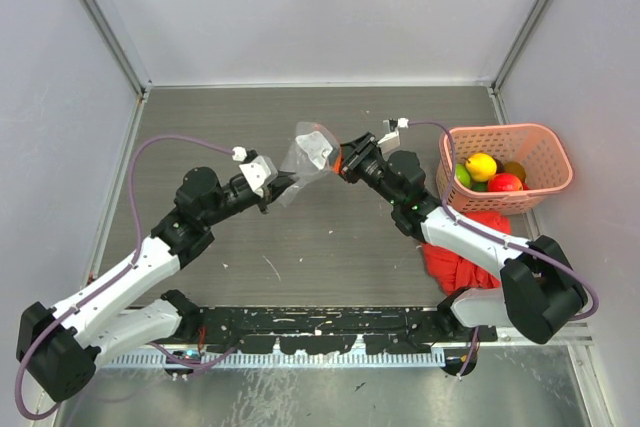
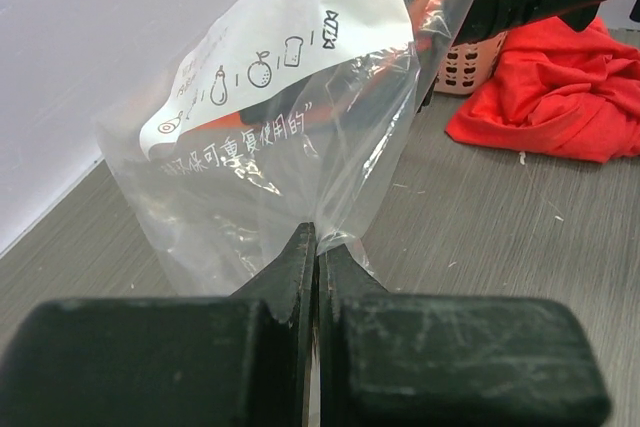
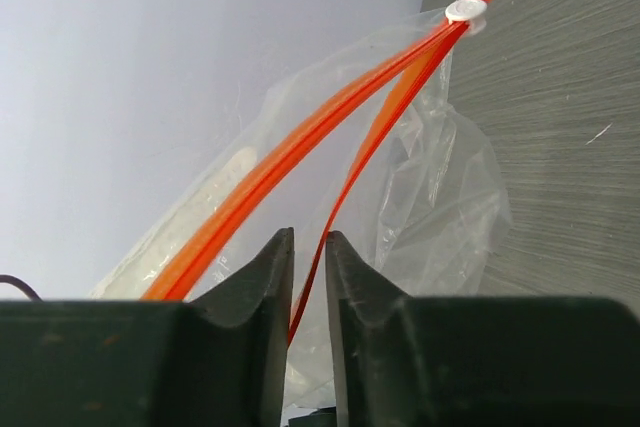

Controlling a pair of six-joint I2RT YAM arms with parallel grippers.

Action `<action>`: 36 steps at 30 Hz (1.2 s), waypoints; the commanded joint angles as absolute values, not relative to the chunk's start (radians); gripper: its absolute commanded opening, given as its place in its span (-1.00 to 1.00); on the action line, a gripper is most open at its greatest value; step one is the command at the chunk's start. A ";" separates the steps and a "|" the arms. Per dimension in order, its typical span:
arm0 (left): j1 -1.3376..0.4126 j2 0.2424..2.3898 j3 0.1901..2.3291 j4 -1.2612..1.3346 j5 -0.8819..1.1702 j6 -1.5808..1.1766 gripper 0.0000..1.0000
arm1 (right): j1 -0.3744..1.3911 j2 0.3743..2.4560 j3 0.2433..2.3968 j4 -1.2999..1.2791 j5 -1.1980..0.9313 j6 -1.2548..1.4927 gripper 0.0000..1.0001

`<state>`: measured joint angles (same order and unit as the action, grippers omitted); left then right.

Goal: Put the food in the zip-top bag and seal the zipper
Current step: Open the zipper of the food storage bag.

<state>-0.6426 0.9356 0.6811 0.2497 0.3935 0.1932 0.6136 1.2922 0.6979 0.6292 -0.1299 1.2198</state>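
My left gripper pinches clear thin plastic bag; right gripper nearly closed around red-orange zipper strip, hold unclear; slip would collapse mouth

Left pincer clamped tight, right pincer narrowly parted, both angled inward, tips close.

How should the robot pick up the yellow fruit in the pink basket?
Best from straight above. The yellow fruit lies on top of the pile, and the pink basket has walls that block the sides. Pinch it across its round middle, placing the grip where the red fruit and green fruit beside it leave room.
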 commanded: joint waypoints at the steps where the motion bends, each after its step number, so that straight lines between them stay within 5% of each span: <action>1: -0.649 0.905 0.706 0.229 0.395 0.241 -1.00 | 0.617 1.277 0.745 0.699 -0.114 1.219 -0.63; 6: -0.649 0.888 0.741 0.115 0.372 0.289 -1.00 | 0.616 1.239 0.746 0.635 -0.099 1.167 -0.99; 22: -0.649 0.770 0.752 -0.214 0.207 0.358 -1.00 | 0.597 1.130 0.872 0.194 0.044 0.772 -0.99; 30: -0.649 0.741 0.735 -0.297 0.188 0.248 -0.72 | 0.596 1.160 0.922 0.123 0.028 0.634 -0.99; 36: -0.649 0.716 0.755 -0.277 0.179 0.126 -0.33 | 0.601 1.177 0.939 0.135 0.007 0.580 -0.99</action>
<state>-0.6468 0.7486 0.7303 -0.2935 0.1947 0.2344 0.6041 1.1717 0.8776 0.1032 0.0029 0.6567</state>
